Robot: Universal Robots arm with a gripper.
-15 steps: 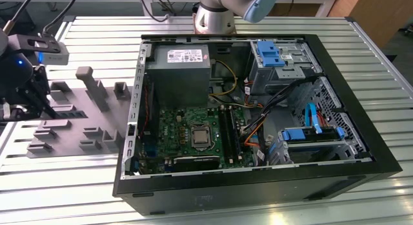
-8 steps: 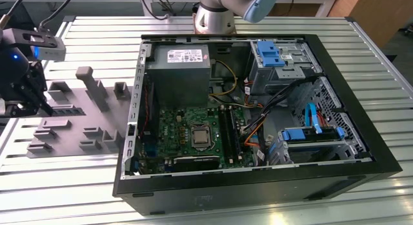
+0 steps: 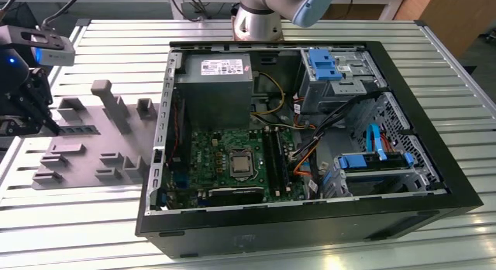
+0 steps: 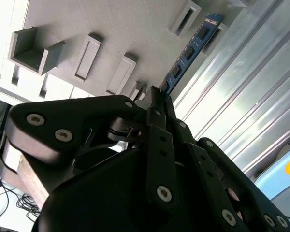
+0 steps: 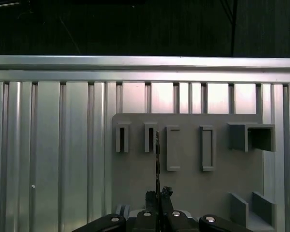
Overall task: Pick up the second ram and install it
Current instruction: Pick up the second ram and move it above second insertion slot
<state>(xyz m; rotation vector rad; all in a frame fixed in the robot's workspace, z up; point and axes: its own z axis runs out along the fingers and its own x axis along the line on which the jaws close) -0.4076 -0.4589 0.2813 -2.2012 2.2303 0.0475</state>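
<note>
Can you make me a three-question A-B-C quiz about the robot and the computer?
1. Where is the gripper? A on the floor; B over the grey tray beside the computer case; C on a chair.
2. What colour are the drive latches? A blue; B red; C pink.
3. The second ram is: A snapped in half; B wrapped in paper; C between the gripper's fingers.
Answers: B, the tray lies right under it; A, they look bright blue; C, the fingers sit either side of its end.
</note>
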